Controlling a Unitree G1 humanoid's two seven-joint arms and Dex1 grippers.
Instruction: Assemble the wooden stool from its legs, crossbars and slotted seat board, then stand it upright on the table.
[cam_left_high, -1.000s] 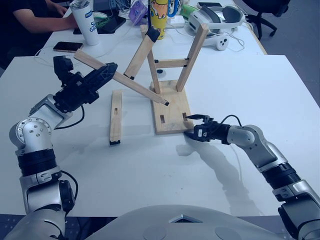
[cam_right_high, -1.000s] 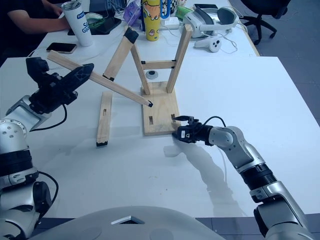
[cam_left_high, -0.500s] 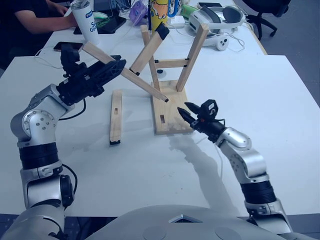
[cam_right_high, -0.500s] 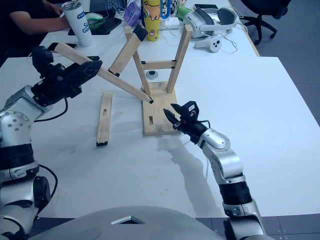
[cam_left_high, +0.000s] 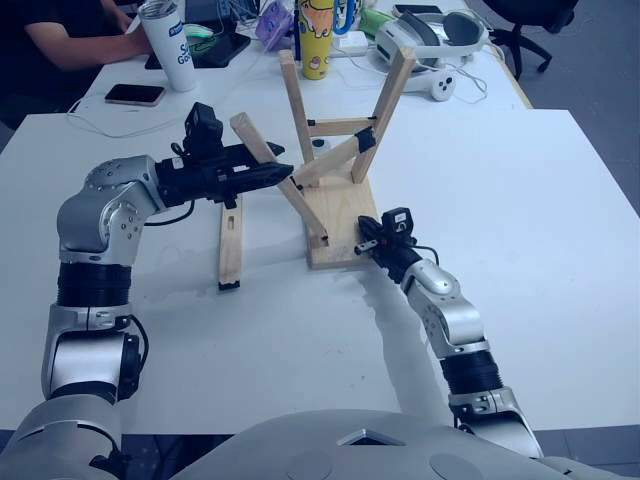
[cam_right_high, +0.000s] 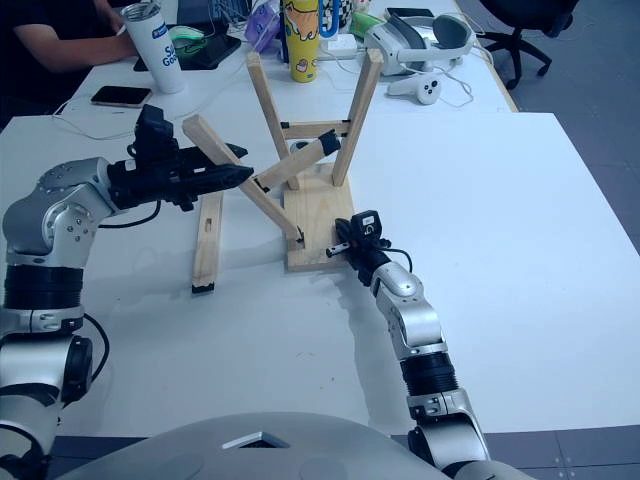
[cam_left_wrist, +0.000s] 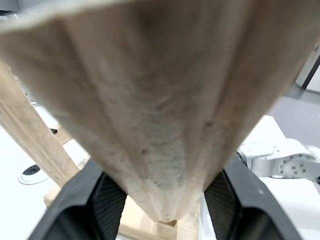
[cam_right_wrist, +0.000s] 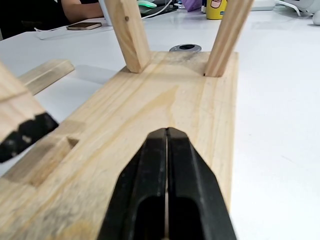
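Seat board (cam_left_high: 350, 215), right gripper (cam_right_wrist: 166, 136) at near edge

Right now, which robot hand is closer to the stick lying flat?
Left. The left gripper, holding a leg, is above the flat stick; the right gripper is at the seat board beside it.

Silver jointed arms (cam_left_high: 100, 212), black ribbed collars (cam_left_high: 88, 284), black cables (cam_left_high: 172, 216), black left hand (cam_left_high: 272, 174), right hand (cam_left_high: 366, 243)

I see the seat board (cam_left_high: 350, 215) flat mid-frame, two legs (cam_left_high: 296, 100) upright in it, a tilted leg (cam_left_high: 303, 212) above, a loose leg (cam_left_high: 231, 235) lying left
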